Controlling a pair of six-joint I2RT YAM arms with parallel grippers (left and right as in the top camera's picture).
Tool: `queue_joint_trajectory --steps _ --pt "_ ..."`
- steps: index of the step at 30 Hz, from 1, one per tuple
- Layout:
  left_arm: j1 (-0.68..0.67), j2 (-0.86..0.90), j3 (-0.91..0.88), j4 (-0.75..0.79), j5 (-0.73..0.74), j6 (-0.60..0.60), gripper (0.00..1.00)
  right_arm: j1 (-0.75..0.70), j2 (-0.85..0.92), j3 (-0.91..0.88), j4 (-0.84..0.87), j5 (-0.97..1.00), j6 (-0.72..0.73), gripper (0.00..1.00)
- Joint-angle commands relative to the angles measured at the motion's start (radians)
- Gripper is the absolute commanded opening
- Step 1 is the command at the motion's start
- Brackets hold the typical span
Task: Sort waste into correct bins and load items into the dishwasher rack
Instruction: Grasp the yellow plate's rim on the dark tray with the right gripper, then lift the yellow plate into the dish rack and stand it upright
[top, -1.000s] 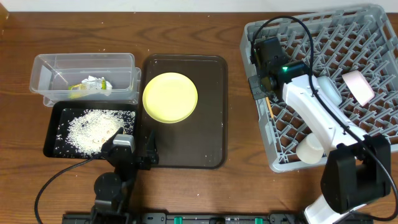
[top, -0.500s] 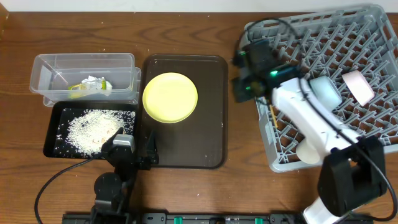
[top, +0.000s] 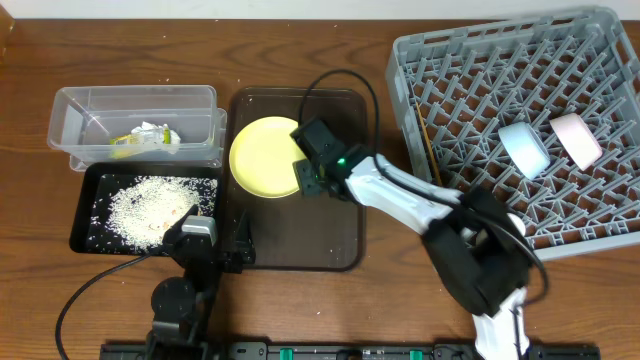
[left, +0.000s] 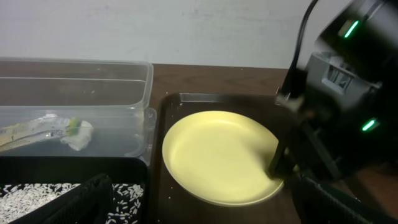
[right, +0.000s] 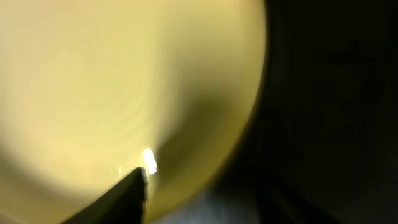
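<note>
Loading phase by the look of it. Dishwasher rack (top: 410, 60) filling right of frame: grey plastic, grid floor, rows of upright pegs. Dark brown serving tray (top: 300, 240) at centre, smooth, rimmed, rectangular. Clear plastic tub (top: 70, 110) upper left, thin-walled; shallow black tray (top: 85, 235) just below it, matte. Round yellow plate (top: 265, 155) lying flat on the serving tray's upper half, glossy, low rim. Looks like the plate pick-up step: right gripper (top: 303, 178) at the plate's right edge, one fingertip over the rim in the wrist view; still apart, closing on the rim. Next move likely calls for a firm pinch on that thin slick rim, then lift, carry right and stand on edge between pegs. Left gripper (top: 238, 250) parked lower left, fingers apart, empty. Light blue bowl (top: 524, 148) and white-pinkish bowl (top: 575, 140) already in the rack, upper right. Crumpled green-and-white wrapper (top: 145, 138) in the tub. Thin wooden chopsticks (top: 430, 155) along the rack's left side. Loose white rice grains (top: 145, 208) heaped in the black tray.
</note>
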Motion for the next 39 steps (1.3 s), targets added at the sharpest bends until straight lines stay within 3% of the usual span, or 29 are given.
queue_joint_trajectory --steps 1,4,12,17,24,28,34,39 --pt "0.0 -0.007 -0.025 -0.01 -0.008 0.01 0.93 -0.01 0.036 0.001 -0.009 -0.04 0.077 0.23" --pt "0.0 -0.007 -0.025 -0.01 -0.008 0.01 0.93 -0.022 0.028 0.001 -0.04 -0.043 0.077 0.01" --pt "0.0 -0.007 -0.025 -0.01 -0.008 0.01 0.93 -0.108 -0.166 0.001 -0.182 0.066 0.055 0.01" --pt "0.0 -0.007 -0.025 -0.01 -0.008 0.01 0.93 -0.207 -0.383 0.001 -0.208 0.142 -0.156 0.01" --pt "0.0 -0.007 -0.025 -0.01 -0.008 0.01 0.93 -0.359 -0.608 0.001 -0.194 0.511 -0.442 0.01" --pt "0.0 -0.007 -0.025 -0.01 -0.008 0.01 0.93 -0.423 -0.618 0.001 -0.171 0.663 -0.598 0.01" --pt "0.0 -0.007 -0.025 -0.01 -0.008 0.01 0.94 -0.501 -0.527 0.001 -0.069 0.9 -0.702 0.01" --pt "0.0 -0.007 -0.025 -0.01 -0.008 0.01 0.94 -0.544 -0.438 0.001 0.039 0.957 -0.76 0.01"
